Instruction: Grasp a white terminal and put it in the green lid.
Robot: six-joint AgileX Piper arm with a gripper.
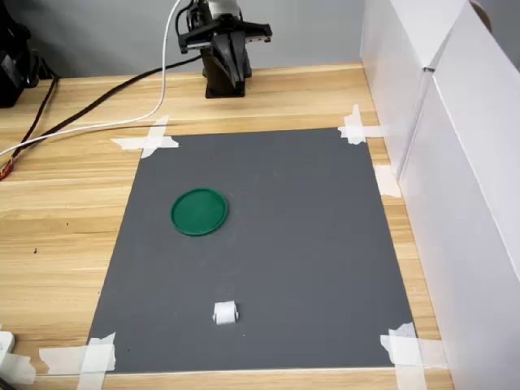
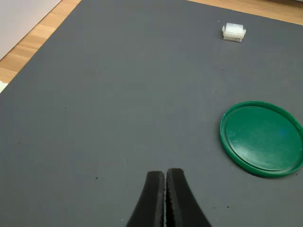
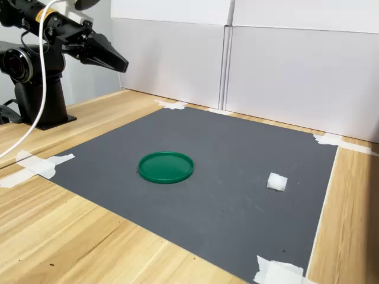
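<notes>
On the grey mat (image 1: 309,244), the green lid (image 1: 199,212) lies empty; gripper (image 2: 165,189) closed, holding nothing.

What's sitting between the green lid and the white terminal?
Nothing: only bare grey mat separates the green lid from the white terminal, as both exterior views show.

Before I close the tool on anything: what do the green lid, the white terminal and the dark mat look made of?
Green lid: likely smooth plastic, slight sheen, moulded rim. White terminal: probably hard, faintly translucent plastic with ridged sides. Dark mat: matte grey, maybe foam or rubber sheet; unclear.
</notes>
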